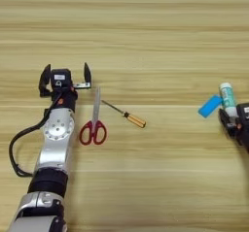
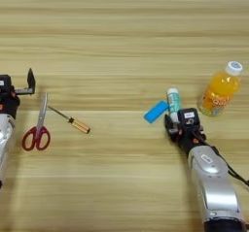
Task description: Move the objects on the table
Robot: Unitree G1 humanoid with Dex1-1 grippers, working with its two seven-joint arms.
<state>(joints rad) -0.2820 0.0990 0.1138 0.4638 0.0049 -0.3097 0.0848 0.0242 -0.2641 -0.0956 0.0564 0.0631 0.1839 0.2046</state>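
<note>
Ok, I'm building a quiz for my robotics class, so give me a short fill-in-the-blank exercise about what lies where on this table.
1. The red-handled scissors lie just left of the thin screwdriver with the ____ handle.
2. The orange-juice bottle stands upright, closed with a ____ cap.
3. The blue eraser block lies directly ____ of the white-green glue stick.
4. The left gripper has its jaws ____, holding nothing.

Missing words: amber; white; left; open
</note>
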